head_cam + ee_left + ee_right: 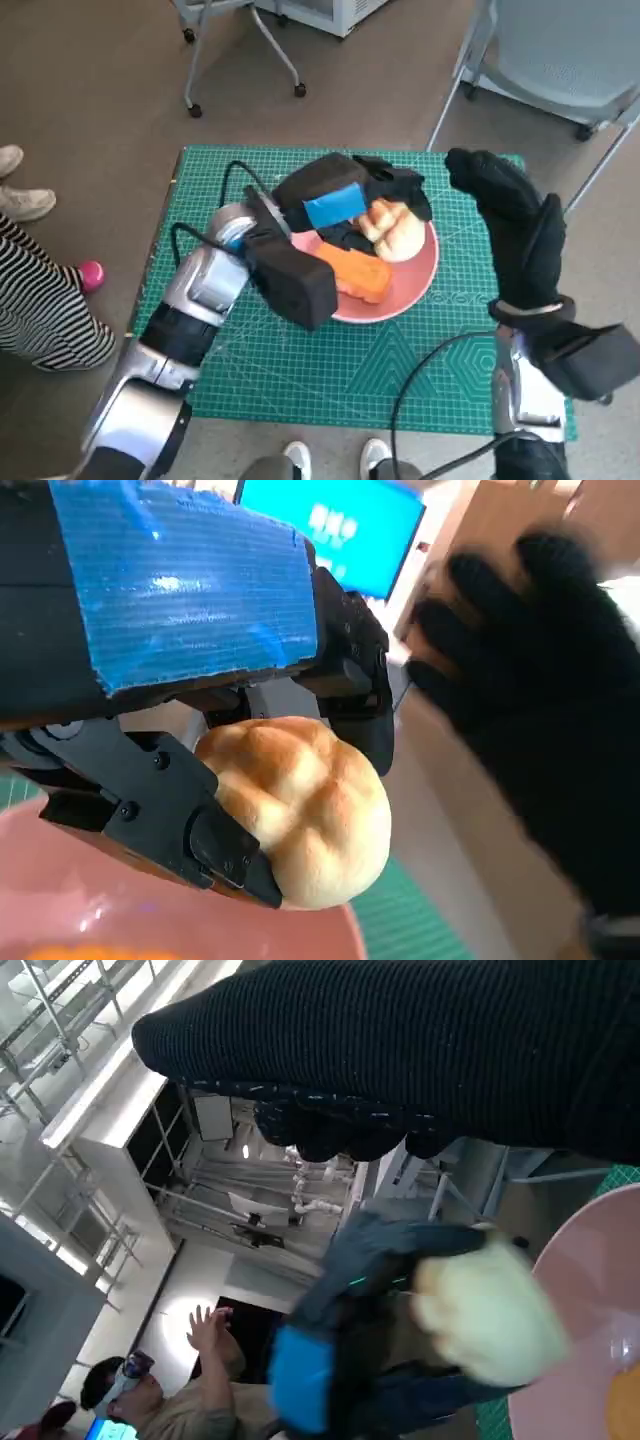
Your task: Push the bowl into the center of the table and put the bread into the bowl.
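Observation:
A pink bowl (412,283) sits near the middle of the green mat, with an orange piece of food (358,274) inside it. My left hand (340,200) grips a pale golden bread roll (393,229) over the bowl's far side; the roll (305,815) sits between the black fingers (190,825) above the pink rim (120,910). My right hand (515,225) hovers raised to the right of the bowl, holding nothing, fingers slightly apart. In the right wrist view the roll (490,1310) and the left hand (320,1370) appear beside the bowl (590,1310).
The green cutting mat (300,370) covers the small table. Chair legs on castors (245,60) stand beyond the far edge, another chair (560,60) at the far right. A person's striped leg and shoes (40,290) are at the left; a person (160,1400) shows in the right wrist view.

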Robot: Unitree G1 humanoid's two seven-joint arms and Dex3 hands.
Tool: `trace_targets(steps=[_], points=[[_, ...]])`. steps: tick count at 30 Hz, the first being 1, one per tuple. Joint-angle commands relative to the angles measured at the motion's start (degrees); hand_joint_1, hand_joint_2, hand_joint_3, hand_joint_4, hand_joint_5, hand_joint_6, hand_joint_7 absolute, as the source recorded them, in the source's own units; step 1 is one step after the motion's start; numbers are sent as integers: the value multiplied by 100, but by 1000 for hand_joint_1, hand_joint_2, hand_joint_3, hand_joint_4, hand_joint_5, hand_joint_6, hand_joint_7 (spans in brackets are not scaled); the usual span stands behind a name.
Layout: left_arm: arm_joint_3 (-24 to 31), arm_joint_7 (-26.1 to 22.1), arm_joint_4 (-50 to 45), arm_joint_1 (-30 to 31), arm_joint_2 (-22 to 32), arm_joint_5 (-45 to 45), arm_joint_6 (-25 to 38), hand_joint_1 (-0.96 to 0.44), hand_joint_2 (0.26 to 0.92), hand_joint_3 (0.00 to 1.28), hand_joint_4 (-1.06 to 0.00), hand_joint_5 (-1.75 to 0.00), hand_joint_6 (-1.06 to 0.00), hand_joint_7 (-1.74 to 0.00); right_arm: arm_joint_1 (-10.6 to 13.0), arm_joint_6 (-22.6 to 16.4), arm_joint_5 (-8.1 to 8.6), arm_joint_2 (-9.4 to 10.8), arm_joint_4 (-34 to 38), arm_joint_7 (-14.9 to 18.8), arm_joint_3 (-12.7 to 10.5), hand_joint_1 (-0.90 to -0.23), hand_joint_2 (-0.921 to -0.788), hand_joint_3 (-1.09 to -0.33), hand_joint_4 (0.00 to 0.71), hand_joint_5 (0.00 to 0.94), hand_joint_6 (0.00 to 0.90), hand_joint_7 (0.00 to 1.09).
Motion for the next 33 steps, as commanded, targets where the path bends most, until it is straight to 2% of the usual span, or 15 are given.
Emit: trace_targets(steps=[1, 2, 4, 6, 8, 11, 15, 20, 29, 33], points=[[-121, -262, 174, -116, -33, 61, 321, -46, 886, 147, -558, -900, -419, -945, 205, 77, -38, -5, -51, -65, -29, -710, -921, -714, 198, 2, 33, 581], [-139, -350, 154, -99, -21, 63, 413, -87, 870, 110, -494, -617, -392, -703, 218, 76, -40, -5, -66, -71, -33, -709, -921, -713, 198, 2, 33, 581], [-164, -557, 95, -61, 29, 40, 565, -132, 860, 64, -433, -324, -380, -438, 238, 75, -39, -9, -83, -80, -50, -709, -921, -712, 199, 3, 34, 581], [-187, -749, 24, -32, 114, 47, 680, -216, 846, 30, -301, -132, -333, -241, 246, 80, -29, -12, -91, -92, -76, -710, -921, -710, 206, 6, 37, 582], [-194, -866, -40, -14, 165, 48, 758, -282, 841, 17, -213, -68, -299, -161, 249, 83, -21, -13, -93, -98, -93, -712, -921, -708, 212, 9, 39, 582], [-146, -1013, -40, 8, 205, -72, 747, -362, 841, 10, -109, -22, -254, -89, 239, 98, -14, -6, -99, -118, -114, -714, -921, -704, 221, 13, 45, 582], [-12, -1074, 64, 38, 273, -288, 504, -439, 845, 7, -29, -4, -210, -43, 226, 106, -16, -6, -116, -139, -133, -718, -921, -700, 228, 15, 53, 581], [307, -1294, 81, 87, 317, -813, 439, -501, 851, 8, -4, 0, -174, -17, 201, 125, -27, -10, -142, -171, -145, -720, -921, -697, 229, 14, 58, 579], [1170, -1970, -539, 425, 311, -2296, 889, -586, 904, 28, 1, 1, -128, -1, 76, 176, -34, -81, -175, -182, -180, -713, -921, -693, 221, 7, 67, 571], [1560, -2309, -982, 637, 339, -3052, 1243, -690, 917, 123, 1, 1, -121, -1, 9, 262, -1, -149, -290, -164, -208, -715, -921, -692, 220, 6, 71, 567]])
